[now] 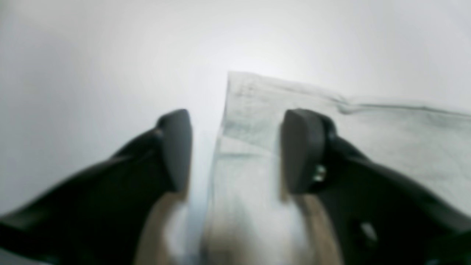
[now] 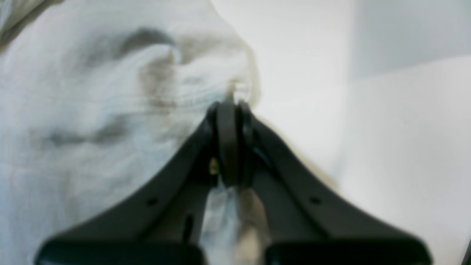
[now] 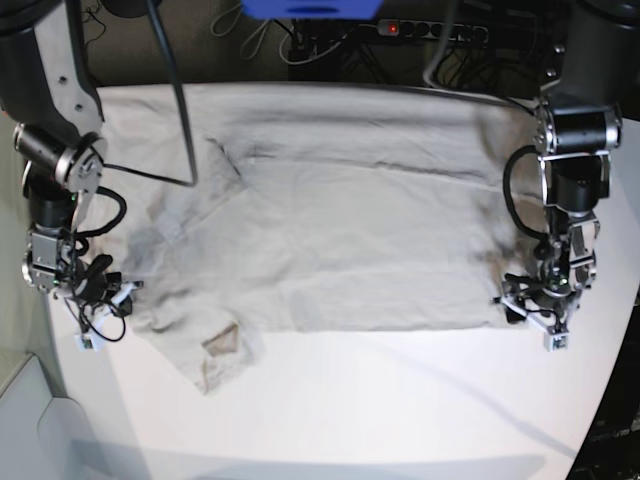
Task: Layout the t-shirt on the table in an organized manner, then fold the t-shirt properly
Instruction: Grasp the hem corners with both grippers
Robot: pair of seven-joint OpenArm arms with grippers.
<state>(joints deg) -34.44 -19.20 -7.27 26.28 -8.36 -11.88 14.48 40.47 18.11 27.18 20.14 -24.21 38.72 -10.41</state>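
The light grey-beige t-shirt (image 3: 340, 230) lies spread across the white table (image 3: 400, 400), one sleeve creased at the lower left. My left gripper (image 3: 535, 310) is down at the shirt's right edge. In the left wrist view it (image 1: 237, 117) stands open, and the t-shirt's (image 1: 368, 132) edge runs between the two fingers. My right gripper (image 3: 95, 290) is at the shirt's left edge. The right wrist view shows it (image 2: 232, 105) shut, with a wrinkled bunch of the t-shirt (image 2: 73, 129) pinched at its tips.
A power strip (image 3: 430, 30) with cables and a blue object (image 3: 310, 8) sit beyond the table's far edge. A black cable (image 3: 185, 120) hangs over the shirt's upper left. Bare tabletop (image 3: 420, 420) lies in front of the shirt, with a curved edge at the right.
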